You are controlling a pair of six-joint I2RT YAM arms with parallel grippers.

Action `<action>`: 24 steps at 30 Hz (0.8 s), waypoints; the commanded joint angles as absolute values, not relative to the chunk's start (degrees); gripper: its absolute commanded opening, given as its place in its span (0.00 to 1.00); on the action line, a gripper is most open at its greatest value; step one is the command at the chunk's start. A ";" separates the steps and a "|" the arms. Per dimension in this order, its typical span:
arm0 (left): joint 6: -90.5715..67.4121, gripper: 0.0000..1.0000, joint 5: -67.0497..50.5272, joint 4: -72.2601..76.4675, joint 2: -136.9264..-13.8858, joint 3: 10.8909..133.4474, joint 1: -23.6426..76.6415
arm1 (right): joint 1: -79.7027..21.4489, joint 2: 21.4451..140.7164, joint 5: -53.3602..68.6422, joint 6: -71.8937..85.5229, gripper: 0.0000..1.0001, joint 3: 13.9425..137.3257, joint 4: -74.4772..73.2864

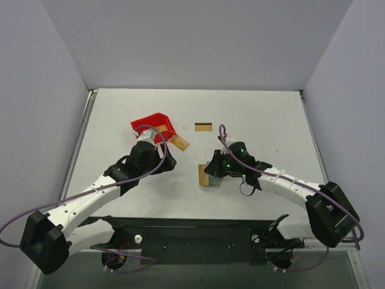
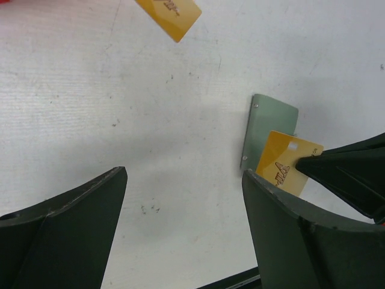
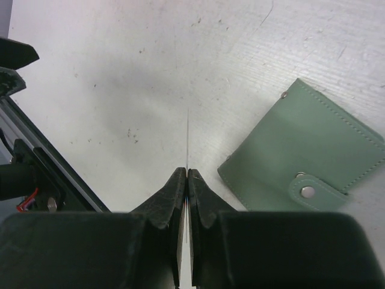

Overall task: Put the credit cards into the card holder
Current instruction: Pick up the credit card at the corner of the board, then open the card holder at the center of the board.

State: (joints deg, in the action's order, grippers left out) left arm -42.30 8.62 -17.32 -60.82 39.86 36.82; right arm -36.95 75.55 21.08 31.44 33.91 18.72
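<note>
Tabletop [image 1: 271, 114], white and scuffed, sits between plain grey walls [image 1: 198, 42]; left gripper [image 2: 184, 174] gapes wide, right gripper [image 3: 187, 176] pinches a gold card [image 2: 287, 161] near the closed card holder [image 3: 301, 150].

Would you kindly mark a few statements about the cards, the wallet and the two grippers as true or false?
1. The right gripper is shut on a credit card. True.
2. The card holder lies unfolded with its pockets showing. False: it is folded shut.
3. The left gripper grips a card. False: it is open and empty.
4. A dark-striped card lies alone, apart from both grippers. True.
</note>
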 commanded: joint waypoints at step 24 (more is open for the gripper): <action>-37.09 0.90 4.66 -12.13 -63.11 47.20 29.71 | -32.78 75.06 26.89 29.62 0.00 39.73 17.05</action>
State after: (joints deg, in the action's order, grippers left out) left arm -38.30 5.28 -15.14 -63.02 44.29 30.15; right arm -33.34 74.85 25.63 30.83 37.30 17.69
